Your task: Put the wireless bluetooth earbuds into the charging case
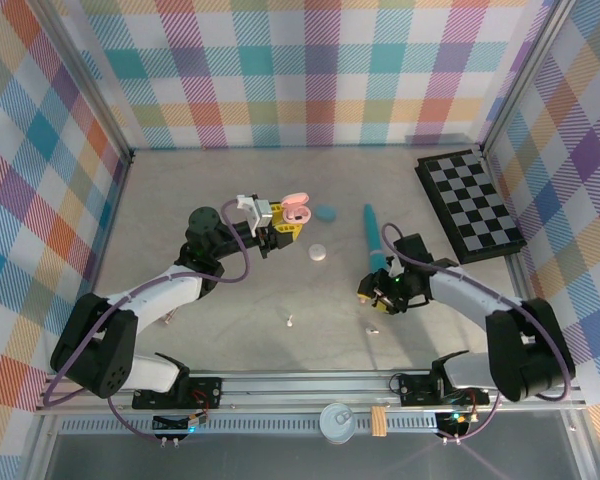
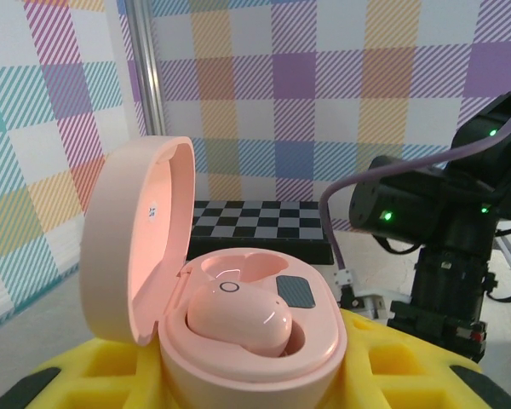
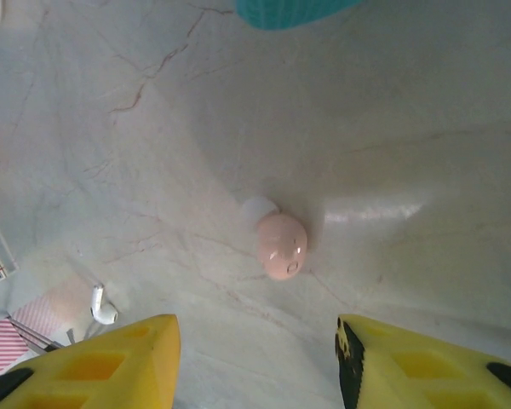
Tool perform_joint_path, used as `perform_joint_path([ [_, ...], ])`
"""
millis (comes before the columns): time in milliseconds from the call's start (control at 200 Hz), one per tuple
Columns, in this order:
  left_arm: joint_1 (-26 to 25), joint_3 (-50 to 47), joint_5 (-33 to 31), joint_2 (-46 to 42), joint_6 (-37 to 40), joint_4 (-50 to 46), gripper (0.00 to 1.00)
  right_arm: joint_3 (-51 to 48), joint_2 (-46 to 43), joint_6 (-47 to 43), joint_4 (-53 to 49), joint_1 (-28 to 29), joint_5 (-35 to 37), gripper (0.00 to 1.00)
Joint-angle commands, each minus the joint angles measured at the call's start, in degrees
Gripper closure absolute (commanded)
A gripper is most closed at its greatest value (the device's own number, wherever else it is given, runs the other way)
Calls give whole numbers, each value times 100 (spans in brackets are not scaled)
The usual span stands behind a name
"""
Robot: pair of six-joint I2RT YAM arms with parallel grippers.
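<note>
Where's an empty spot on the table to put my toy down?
Bare table lies between the back wall and the pink charging case; also near-left, between the left arm and the white earbud. Crowded: the middle, around the blue case, white case and teal stick.

Bare grey table (image 3: pixel 409 128) lies open all round the small pale pink earbud (image 3: pixel 281 245) between the right gripper's (image 3: pixel 255 349) spread yellow jaws, with a long teal plastic stick (image 3: pixel 289 10) beyond and a white stemmed earbud (image 3: pixel 102 307) beside one jaw.

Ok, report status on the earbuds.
Left fingers shut on open pink case, one earbud seated. Right fingers open over loose pink earbud. Nothing blocking.
</note>
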Motion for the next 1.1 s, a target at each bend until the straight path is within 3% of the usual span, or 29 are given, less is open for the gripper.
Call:
perform_joint_path([
  [0, 34, -20, 172, -167, 56, -8, 72, -28, 259, 54, 525, -6, -300, 50],
  [480, 34, -36, 124, -227, 118, -96, 72, 352, 1024, 90, 942, 251, -647, 54],
  [905, 34, 33, 100, -187, 194, -176, 72, 608, 902, 25, 680, 420, -432, 54],
  [1095, 34, 64, 94, -196, 227, -247, 72, 847, 568, -359, 35, 438, -30, 54],
])
